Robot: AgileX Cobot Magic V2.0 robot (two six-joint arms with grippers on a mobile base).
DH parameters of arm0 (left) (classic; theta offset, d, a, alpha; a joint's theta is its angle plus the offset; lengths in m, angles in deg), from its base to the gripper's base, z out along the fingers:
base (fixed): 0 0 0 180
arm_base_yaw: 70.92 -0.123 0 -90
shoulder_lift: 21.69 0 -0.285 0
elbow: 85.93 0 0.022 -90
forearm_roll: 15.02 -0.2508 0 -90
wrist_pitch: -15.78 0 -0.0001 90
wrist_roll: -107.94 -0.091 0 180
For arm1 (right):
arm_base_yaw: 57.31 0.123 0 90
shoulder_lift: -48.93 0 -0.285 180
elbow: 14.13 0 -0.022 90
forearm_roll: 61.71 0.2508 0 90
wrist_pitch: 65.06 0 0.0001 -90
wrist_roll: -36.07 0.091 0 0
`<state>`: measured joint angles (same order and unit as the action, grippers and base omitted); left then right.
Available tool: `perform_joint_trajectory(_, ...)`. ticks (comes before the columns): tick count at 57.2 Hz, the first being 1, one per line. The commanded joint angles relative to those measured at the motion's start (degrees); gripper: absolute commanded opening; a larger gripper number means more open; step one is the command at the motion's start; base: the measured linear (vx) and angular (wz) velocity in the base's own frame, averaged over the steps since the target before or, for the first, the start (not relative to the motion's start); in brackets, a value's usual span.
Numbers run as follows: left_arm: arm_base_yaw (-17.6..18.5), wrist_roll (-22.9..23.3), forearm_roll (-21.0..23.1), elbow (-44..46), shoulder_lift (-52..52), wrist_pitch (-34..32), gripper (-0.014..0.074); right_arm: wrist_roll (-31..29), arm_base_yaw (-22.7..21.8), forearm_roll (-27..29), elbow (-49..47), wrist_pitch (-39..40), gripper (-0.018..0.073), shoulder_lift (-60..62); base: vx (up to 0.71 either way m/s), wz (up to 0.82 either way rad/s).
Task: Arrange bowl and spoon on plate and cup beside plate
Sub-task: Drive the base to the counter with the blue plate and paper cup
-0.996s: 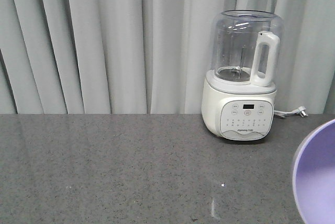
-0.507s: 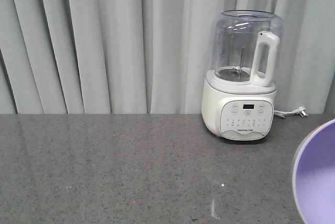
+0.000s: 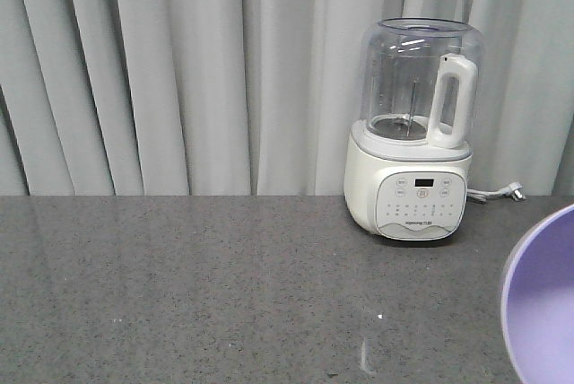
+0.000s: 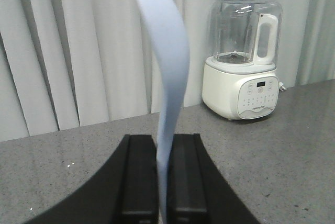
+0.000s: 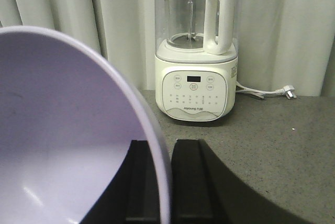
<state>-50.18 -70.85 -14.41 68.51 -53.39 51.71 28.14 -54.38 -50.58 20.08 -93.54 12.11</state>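
My left gripper (image 4: 162, 143) is shut on the rim of the pale-blue plate (image 4: 168, 62). The plate stands on edge in the left wrist view, rising from between the black fingers past the top of the frame. The lavender bowl (image 5: 63, 130) fills the left half of the right wrist view, tipped on its side. My right gripper (image 5: 166, 148) is shut on its rim, one finger inside and one outside. From the front, only part of the bowl (image 3: 543, 303) shows at the right edge, above the counter. The spoon and the cup are out of view.
A white blender (image 3: 414, 133) with a clear jug stands at the back right of the grey stone counter (image 3: 197, 285), its cord and plug (image 3: 513, 191) trailing right. Pale curtains hang behind the counter.
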Motion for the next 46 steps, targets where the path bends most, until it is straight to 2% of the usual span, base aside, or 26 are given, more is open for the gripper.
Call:
perform_joint_trajectory(1, 0.11, 0.59, 0.43, 1.35, -0.65, -4.65, 0.0, -0.41, 0.05, 0.15, -1.65, 5.1, -0.0008, -0.24, -0.02, -0.01)
perform_joint_trajectory(46, 0.11, 0.59, 0.43, 1.35, -0.65, -4.65, 0.0, -0.41, 0.05, 0.15, -1.65, 4.88, -0.0008, -0.24, -0.15, -0.15)
